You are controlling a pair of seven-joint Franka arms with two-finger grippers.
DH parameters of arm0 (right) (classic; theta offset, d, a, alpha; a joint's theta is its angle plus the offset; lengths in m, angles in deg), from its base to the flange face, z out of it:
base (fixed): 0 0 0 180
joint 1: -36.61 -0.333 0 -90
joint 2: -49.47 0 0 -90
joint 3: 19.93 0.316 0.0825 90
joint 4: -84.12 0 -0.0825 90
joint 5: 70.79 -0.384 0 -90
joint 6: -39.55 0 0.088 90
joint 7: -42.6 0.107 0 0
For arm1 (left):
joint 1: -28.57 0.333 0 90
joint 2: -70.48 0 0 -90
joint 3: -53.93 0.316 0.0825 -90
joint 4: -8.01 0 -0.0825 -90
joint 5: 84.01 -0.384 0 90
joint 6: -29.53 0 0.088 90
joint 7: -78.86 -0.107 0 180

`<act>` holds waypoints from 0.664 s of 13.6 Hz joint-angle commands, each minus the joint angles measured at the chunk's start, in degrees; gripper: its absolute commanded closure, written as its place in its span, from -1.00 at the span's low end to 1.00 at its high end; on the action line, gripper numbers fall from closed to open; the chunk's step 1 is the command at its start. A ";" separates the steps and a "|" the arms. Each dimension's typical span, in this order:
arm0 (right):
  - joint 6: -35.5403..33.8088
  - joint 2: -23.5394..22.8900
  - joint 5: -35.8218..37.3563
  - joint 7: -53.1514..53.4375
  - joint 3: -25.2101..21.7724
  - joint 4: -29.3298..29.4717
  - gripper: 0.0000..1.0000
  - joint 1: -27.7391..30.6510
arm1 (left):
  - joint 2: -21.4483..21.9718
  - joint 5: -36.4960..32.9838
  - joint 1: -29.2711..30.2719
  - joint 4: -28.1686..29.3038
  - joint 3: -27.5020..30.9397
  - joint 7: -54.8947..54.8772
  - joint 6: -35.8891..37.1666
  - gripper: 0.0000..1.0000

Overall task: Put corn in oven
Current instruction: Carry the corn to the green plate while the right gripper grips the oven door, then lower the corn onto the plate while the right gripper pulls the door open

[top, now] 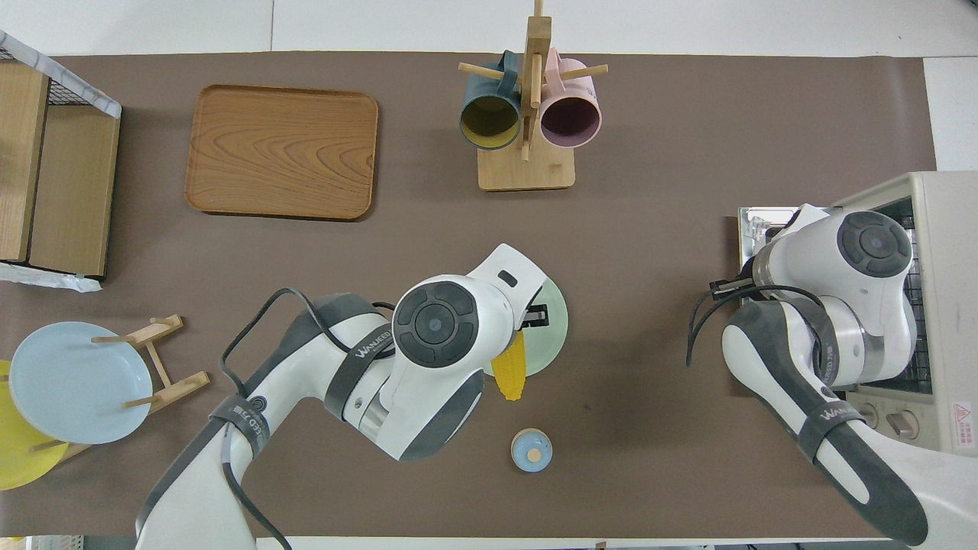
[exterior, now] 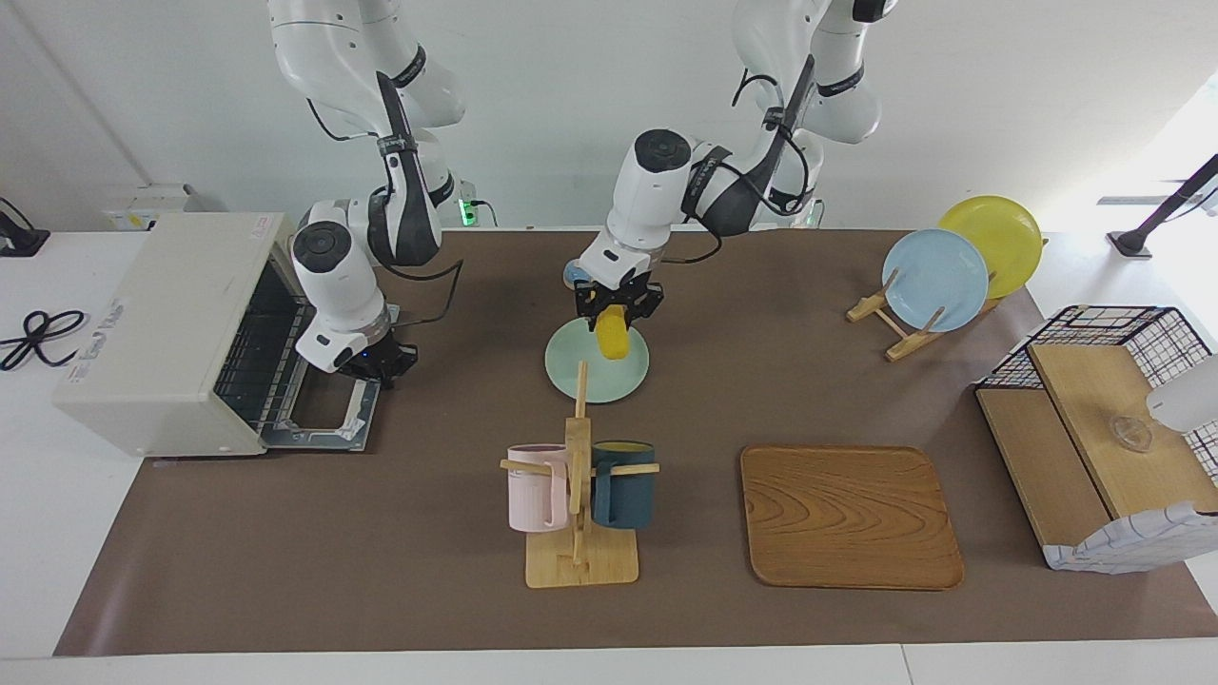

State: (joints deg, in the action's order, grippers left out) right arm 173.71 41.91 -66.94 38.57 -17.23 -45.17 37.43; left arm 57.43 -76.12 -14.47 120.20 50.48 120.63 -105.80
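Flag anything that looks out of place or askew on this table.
Nothing looks spilled or damaged. The corn hangs tilted in the left gripper over the green plate, gripped at one end. The oven door lies open with the right gripper at it.

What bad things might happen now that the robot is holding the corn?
1. The left gripper holds the corn by one end over the green plate; hanging like that, it might slip out or swing.
2. The right gripper sits over the oven's open door, so the arms might bump when the corn is brought across.
3. The mug rack stands close by the plate.
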 commanded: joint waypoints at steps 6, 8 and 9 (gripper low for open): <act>-14.71 2.98 -4.11 0.43 -1.56 12.39 1.00 -2.31 | -6.64 -1.56 -2.32 0.41 1.34 0.94 -9.25 1.00; -19.44 4.56 -4.11 0.43 -1.65 14.15 1.00 -1.70 | -6.99 -1.56 -2.23 0.40 1.34 0.68 -9.51 1.00; -22.34 6.48 -4.20 0.43 -1.65 14.59 0.94 -1.78 | -7.08 -2.17 -2.32 0.58 1.34 0.59 -9.51 1.00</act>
State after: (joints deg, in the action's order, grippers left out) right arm 155.89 45.44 -69.83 38.59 -18.34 -31.48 35.80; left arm 50.14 -76.78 -15.57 120.18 50.69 120.79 -114.39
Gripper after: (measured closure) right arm 0.987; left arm 0.441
